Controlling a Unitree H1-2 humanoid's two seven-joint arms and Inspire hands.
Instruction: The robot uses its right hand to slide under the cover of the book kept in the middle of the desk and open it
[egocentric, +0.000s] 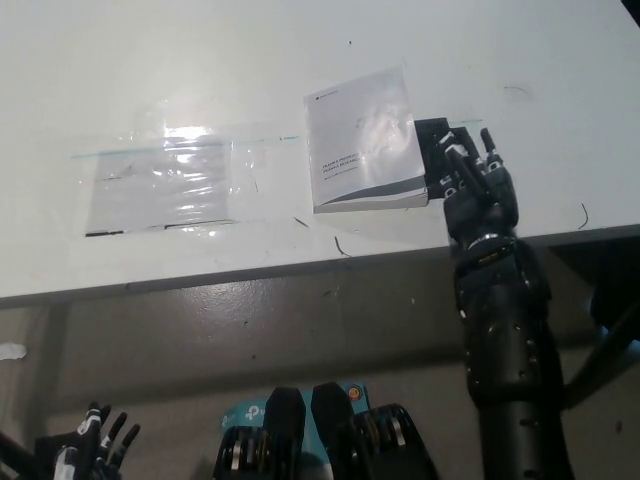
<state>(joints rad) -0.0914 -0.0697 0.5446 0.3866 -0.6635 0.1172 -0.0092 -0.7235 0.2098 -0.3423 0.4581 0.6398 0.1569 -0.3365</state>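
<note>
One black block (440, 140) under our open, empty right hand (478, 185) | book (365, 140) just left | plastic sleeve (165, 185) far left | left hand (85, 450) low, open

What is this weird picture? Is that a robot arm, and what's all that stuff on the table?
Yes! A camera on the robot's head looks down at a white desk. The black right hand reaches over the desk, fingers apart, holding nothing, beside a closed white book. Under that hand lies a small black object; I can't tell what it is. Further left lies a clear plastic bag. The left hand rests low in the bottom corner, holding nothing.
</note>
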